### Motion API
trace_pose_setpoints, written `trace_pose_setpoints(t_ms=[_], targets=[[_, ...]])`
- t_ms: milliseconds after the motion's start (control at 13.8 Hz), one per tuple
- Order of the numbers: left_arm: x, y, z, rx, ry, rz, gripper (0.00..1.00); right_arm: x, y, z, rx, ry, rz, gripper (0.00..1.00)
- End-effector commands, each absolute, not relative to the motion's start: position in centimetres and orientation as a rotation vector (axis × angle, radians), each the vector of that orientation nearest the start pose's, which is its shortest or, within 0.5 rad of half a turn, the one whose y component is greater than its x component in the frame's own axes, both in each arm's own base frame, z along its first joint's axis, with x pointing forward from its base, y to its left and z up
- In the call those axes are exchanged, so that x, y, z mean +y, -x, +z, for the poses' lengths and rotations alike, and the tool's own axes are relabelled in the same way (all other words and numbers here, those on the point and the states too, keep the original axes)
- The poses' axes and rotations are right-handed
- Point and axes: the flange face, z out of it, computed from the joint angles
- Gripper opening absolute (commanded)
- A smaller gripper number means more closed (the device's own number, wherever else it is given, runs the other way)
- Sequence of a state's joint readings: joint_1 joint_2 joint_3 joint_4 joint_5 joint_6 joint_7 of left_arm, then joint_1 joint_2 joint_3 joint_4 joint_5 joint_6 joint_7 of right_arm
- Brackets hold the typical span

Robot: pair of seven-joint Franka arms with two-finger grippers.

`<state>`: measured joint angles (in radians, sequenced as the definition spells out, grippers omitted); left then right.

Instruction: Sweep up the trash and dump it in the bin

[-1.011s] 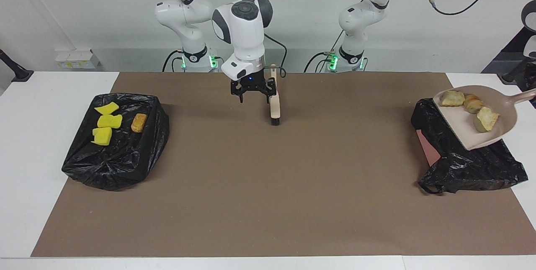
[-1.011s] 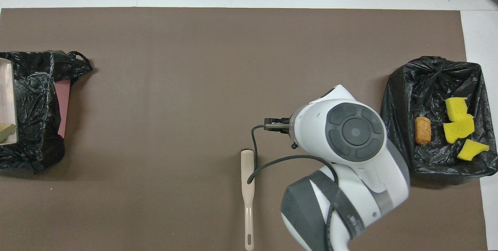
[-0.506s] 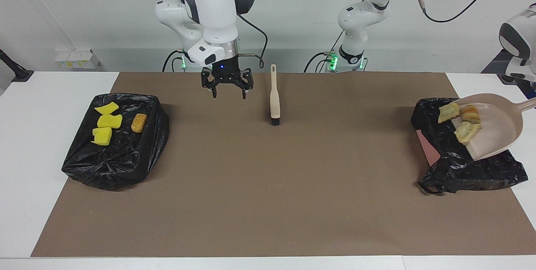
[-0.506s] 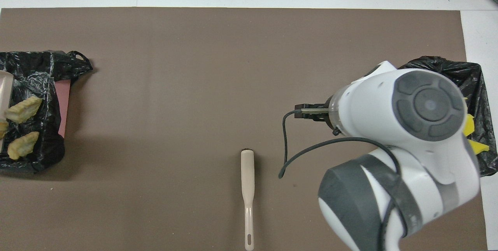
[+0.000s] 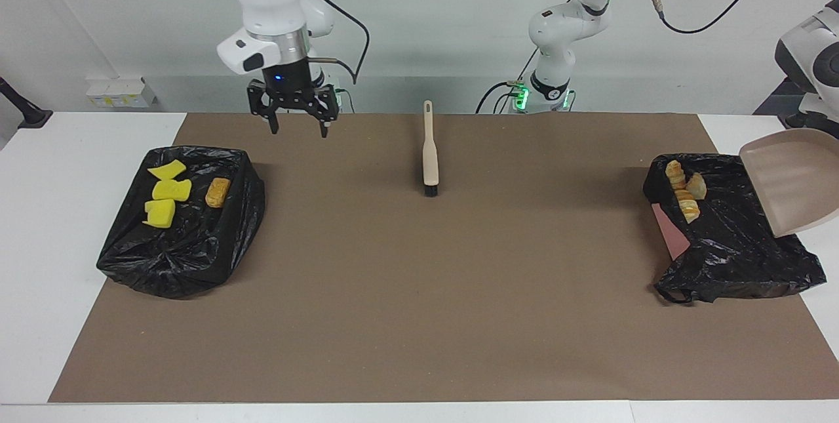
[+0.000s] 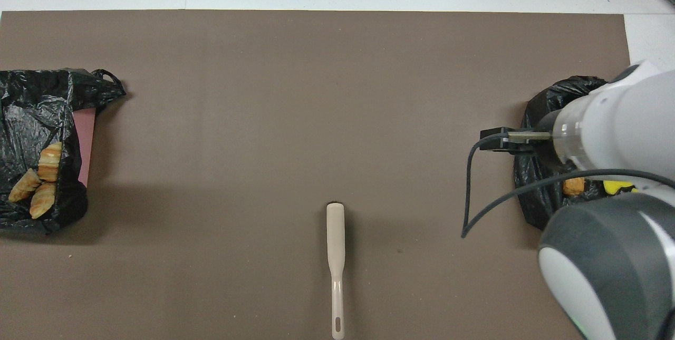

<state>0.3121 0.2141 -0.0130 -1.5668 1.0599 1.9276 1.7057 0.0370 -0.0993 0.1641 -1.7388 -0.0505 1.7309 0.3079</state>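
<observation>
Three pale tan trash chunks [image 5: 682, 190] [image 6: 39, 187] lie inside the black-bagged bin [image 5: 734, 246] [image 6: 31, 97] at the left arm's end. The beige dustpan [image 5: 786, 180] hangs steeply tilted over that bin with nothing in it. Its handle and my left gripper are out of view. Yellow trash chunks [image 5: 167, 200] and an orange-brown one [image 5: 217, 192] rest on the black bag [image 5: 177, 252] at the right arm's end. My right gripper [image 5: 298, 129] hangs open and empty over the mat's edge by the robots, between that bag and the brush [image 5: 429, 154].
The brush [image 6: 335, 245] lies on the brown mat [image 5: 419, 292], bristles away from the robots. In the overhead view the right arm [image 6: 617, 134] covers most of the bag with the yellow chunks. White table borders the mat.
The dustpan tipped steeper and the three tan chunks slid off it into the bin. My right gripper rose and moved from the brush toward the right arm's end.
</observation>
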Motion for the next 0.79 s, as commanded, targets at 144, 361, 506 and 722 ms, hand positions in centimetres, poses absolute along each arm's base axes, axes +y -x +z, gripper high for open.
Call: trace_pose_setpoints(t_ms=[144, 361, 506, 722], targets=[[22.3, -60.1, 58.9, 1.716, 1.477, 1.004, 0.0, 2.6, -52.4, 65.5, 0.09, 3.186, -0.097, 1.0], [19.2, -60.1, 59.6, 1.751, 1.577, 0.94, 0.0, -1.1, -51.6, 67.1, 0.098, 3.176, -0.057, 1.0], [17.6, -59.8, 59.7, 1.785, 1.681, 0.899, 0.0, -2.1, -51.0, 67.5, 0.105, 3.174, -0.085, 1.0], [13.3, -59.2, 59.7, 1.69, 1.88, 0.796, 0.0, -2.8, -51.2, 67.6, 0.117, 3.175, -0.106, 1.0]])
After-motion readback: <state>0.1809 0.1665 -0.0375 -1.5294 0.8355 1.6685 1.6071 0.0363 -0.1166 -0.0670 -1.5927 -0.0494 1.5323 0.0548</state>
